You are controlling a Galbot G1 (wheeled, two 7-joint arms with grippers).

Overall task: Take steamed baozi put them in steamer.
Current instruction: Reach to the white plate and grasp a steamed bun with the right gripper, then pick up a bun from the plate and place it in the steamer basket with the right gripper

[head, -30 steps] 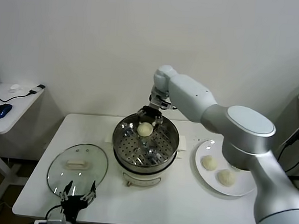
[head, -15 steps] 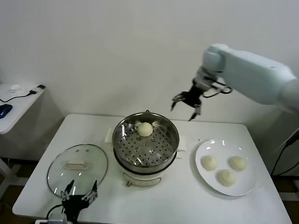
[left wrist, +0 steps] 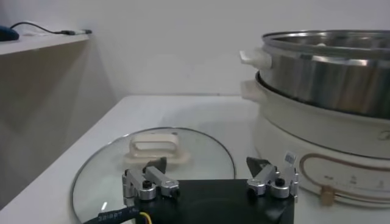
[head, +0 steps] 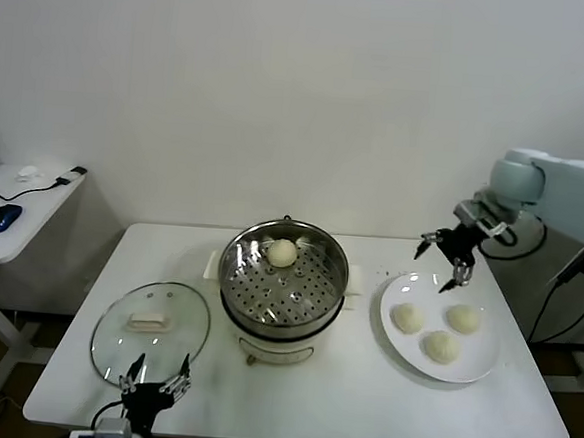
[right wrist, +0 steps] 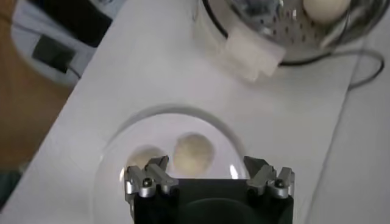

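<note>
One cream-white baozi (head: 283, 252) lies on the perforated tray at the back of the steel steamer (head: 230, 275) on its white base. Three more baozi (head: 408, 317) (head: 462, 318) (head: 441, 346) lie on a white plate (head: 477, 371) to the right. My right gripper (head: 439, 261) is open and empty in the air above the plate's far edge. In the right wrist view two baozi (right wrist: 194, 154) (right wrist: 141, 157) on the plate sit below the open jaws, and the steamer's baozi (right wrist: 325, 8) shows farther off. My left gripper (head: 153, 382) is parked open at the table's front left edge.
A round glass lid (head: 151, 328) with a white handle lies flat left of the steamer; it also shows in the left wrist view (left wrist: 152, 159). A side table with a blue mouse (head: 2, 218) and cable stands at far left. A cable hangs at the right.
My right gripper has left the baozi in the steamer and swung right across the table to above the plate. A third baozi on the plate is now uncovered. The left arm has not moved.
</note>
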